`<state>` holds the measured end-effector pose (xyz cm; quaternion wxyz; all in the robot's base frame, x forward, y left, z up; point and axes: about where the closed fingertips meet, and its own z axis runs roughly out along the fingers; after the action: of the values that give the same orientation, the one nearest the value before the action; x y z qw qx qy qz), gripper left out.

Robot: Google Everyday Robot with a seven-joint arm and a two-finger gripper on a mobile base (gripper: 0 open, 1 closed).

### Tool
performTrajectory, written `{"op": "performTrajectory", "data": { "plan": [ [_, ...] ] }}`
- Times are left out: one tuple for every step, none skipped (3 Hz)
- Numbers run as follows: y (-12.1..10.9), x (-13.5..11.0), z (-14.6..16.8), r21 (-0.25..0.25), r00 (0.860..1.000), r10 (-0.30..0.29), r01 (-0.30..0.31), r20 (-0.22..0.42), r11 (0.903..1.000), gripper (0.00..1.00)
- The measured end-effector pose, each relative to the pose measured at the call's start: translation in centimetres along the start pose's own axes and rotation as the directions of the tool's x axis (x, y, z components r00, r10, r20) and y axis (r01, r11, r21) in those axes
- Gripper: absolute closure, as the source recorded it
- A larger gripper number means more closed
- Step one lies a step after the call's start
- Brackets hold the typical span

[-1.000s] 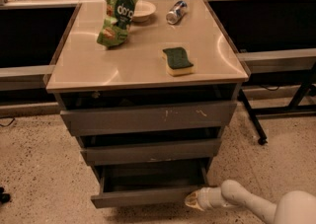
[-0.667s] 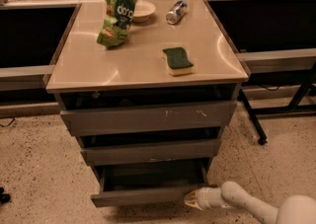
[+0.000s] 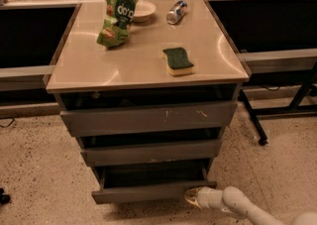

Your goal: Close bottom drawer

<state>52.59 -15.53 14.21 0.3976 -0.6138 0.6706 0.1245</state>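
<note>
Saw the bottom drawer (image 3: 148, 192) lowest in the cabinet, pulled out and not yet shut. Found the gripper (image 3: 192, 197) low by its right front corner, right against it. Its fingers were shut. Job barely begun: whole push left. Counted three drawers, one green bag (image 3: 117, 13), one sponge (image 3: 177, 60), one can (image 3: 176, 12), one bowl (image 3: 142, 10).

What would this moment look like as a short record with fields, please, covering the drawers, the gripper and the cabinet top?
bottom drawer: pulled out, inside visible, not yet closed
gripper: low, at the right end of the bottom drawer's front
cabinet top: holds the four items below
chip bag: green, upright
bowl: behind the bag
can: on its side
sponge: green face up
</note>
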Motion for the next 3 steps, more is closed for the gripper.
{"op": "performTrajectory", "data": {
  "plan": [
    [-2.4,-1.0,0.1,0.136,0.995,-0.103,0.104,-0.012,0.9852,1.00],
    [-4.3,-1.8,0.1,0.222,0.984,-0.177,0.179,-0.032,0.9585,1.00],
    [-6.1,-2.4,0.6,0.260,0.975,-0.217,0.221,-0.045,0.9399,1.00]
  ]
}}
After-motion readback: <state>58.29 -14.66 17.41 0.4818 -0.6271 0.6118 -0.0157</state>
